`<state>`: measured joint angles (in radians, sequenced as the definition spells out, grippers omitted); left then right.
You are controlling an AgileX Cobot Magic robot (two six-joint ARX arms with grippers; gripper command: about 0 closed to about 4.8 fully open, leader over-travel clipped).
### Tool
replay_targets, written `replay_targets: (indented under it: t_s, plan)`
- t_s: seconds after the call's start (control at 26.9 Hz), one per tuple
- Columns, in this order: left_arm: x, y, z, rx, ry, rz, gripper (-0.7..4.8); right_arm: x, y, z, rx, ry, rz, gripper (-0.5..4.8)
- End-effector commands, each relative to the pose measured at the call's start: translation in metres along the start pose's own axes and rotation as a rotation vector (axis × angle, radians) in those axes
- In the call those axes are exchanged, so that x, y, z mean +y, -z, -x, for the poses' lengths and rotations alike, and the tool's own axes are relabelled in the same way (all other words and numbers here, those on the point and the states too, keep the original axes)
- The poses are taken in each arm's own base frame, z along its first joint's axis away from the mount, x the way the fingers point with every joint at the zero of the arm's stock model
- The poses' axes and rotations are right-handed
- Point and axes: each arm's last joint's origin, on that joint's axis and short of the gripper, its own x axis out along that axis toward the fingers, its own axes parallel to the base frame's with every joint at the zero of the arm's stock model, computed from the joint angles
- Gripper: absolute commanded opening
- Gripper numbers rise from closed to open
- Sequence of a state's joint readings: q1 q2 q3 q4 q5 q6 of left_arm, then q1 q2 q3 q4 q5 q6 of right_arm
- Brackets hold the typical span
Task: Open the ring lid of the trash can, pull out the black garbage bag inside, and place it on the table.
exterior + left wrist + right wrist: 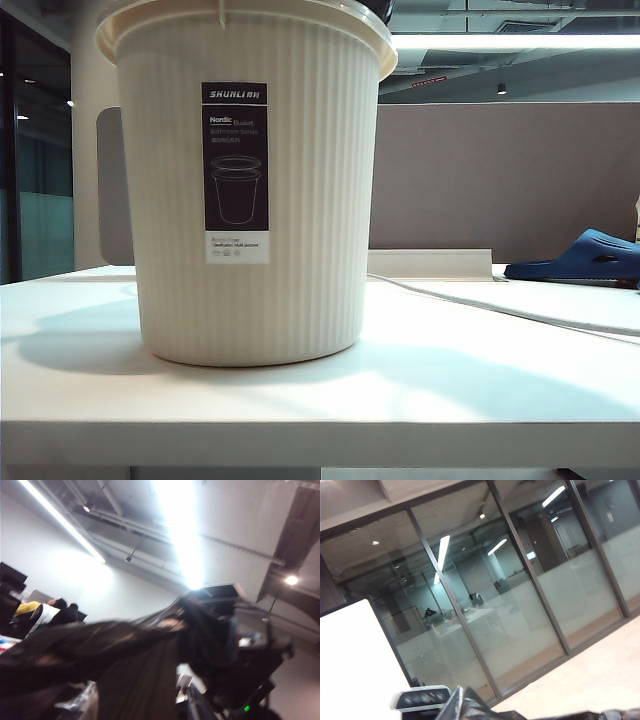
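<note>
Around the can: you have a blue slipper lying far off on the right side of the table, and a pale cable running across the top from behind the can toward the right edge. A grey-brown partition stands behind.

In the way: the trash can fills the exterior view's left half and blocks whatever is behind it.

Hidden or cut off: neither arm shows in the exterior view. The can's mouth runs off the top of that view, so you cannot see inside, and the ring lid cannot be made out apart from the cream rim.

Left gripper: its wrist view is blurred and backlit by a ceiling light strip; dark shapes crowd the lower half, and you cannot tell whether the jaws are apart or pinching.

Right gripper: out of sight in its wrist view (which looks at glass office walls); it is fully closed, and on what you cannot tell.

Black garbage bag: glossy, crinkled black plastic stretched across the left wrist view, raised against the ceiling; a dark crumpled edge also shows at the base of the right wrist view.

Trash can look: cream-white, finely ribbed, tapering downward, standing upright on the table with a black-and-white label facing you.
</note>
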<state>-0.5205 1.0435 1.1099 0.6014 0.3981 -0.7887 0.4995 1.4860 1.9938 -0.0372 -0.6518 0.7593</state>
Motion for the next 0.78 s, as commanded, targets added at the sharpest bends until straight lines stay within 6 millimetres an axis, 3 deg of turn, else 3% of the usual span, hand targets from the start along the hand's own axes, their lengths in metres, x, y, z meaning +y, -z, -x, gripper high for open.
replay_targets:
  t_s: [0.04, 0.45, 0.78]
  plan:
    - [-0.001, 0.000, 0.001, 0.028, -0.012, -0.031, 2.30, 0.009, -0.016, 0.010, -0.041, -0.007, 0.059, -0.02]
    - [0.013, -0.005, 0.009, 0.113, -0.065, -0.065, 2.47, 0.014, -0.060, 0.049, -0.131, 0.088, 0.169, -0.02]
    - [0.023, -0.008, 0.014, 0.137, -0.126, -0.104, 2.47, 0.015, -0.072, 0.060, -0.173, 0.127, 0.215, -0.02]
